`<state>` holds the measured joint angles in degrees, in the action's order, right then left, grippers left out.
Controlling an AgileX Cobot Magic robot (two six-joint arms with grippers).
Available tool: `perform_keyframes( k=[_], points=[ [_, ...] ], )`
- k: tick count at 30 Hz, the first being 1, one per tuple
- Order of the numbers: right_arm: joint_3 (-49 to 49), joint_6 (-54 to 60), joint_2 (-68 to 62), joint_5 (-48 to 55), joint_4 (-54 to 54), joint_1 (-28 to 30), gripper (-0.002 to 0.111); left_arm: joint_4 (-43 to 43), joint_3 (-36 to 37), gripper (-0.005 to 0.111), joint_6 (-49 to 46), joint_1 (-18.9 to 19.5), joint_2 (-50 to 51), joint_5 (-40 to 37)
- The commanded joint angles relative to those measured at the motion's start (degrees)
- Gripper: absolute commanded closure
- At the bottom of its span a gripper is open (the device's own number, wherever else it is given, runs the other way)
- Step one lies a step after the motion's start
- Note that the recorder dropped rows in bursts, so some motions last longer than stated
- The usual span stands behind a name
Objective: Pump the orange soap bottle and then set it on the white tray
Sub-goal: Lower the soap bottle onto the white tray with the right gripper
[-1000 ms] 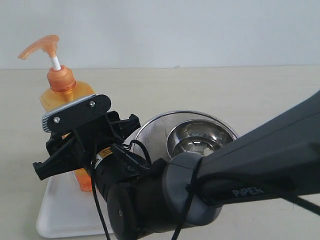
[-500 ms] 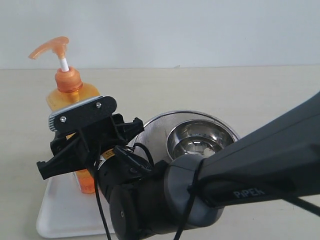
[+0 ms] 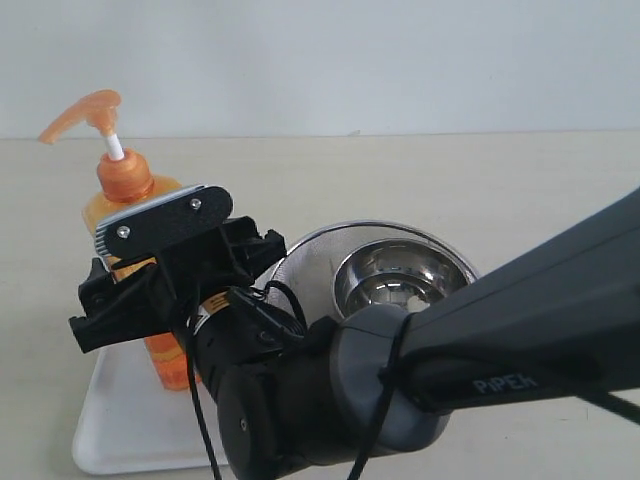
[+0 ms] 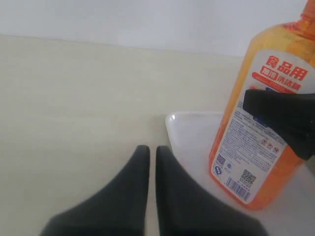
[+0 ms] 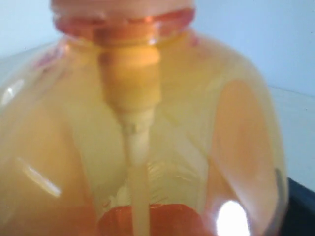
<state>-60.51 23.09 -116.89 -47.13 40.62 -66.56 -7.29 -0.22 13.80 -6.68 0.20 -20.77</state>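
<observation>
The orange soap bottle (image 3: 122, 178) stands with its bottom on the white tray (image 3: 110, 440), which lies on the tabletop (image 3: 450, 180) just beside a shiny steel bowl (image 3: 400, 228). The bottle leans a little to one side. Its pump head is up, with the white stem showing. The right gripper (image 3: 140, 285) is around the middle of the bottle, and one of its black fingers (image 4: 285, 118) lies across the label. I cannot tell if the jaws are squeezing the bottle or are just loose around it. The right wrist view is full of orange bottle and shows little more. The left gripper (image 4: 149, 150) is closed, holds nothing, and hangs over the bare tabletop near a corner of the tray (image 4: 189, 132). I think the step in hand is the last one: putting the bottle down and letting go. Next, the right jaws need to open wide enough to clear both sides. Then the arm should back away slowly and straight, because a leaning bottle could tip over if it gets bumped.
</observation>
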Motion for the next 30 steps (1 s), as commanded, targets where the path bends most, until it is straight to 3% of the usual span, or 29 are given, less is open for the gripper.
perform_keyframes(
  k=[1, 9, 15, 30],
  points=[
    [-0.2, 1.5, 0.7, -0.6, 1.5, 0.1, 0.009, 0.5, 0.2, 0.102, -0.1, 0.1, -0.2, -0.1],
    [-0.2, 1.5, 0.8, -0.4, 1.7, 0.1, 0.010, 0.5, 0.2, 0.102, -0.1, 0.1, -0.2, -0.1],
    [-0.2, -0.4, 0.8, 0.2, 7.7, 0.1, 0.010, 0.5, 0.2, 0.102, -0.1, 0.1, -0.2, -0.1],
    [-0.2, -0.7, 1.0, 6.5, 3.3, 0.1, 0.009, 0.5, 0.2, 0.102, -0.1, 0.1, -0.2, -0.1]
  ],
)
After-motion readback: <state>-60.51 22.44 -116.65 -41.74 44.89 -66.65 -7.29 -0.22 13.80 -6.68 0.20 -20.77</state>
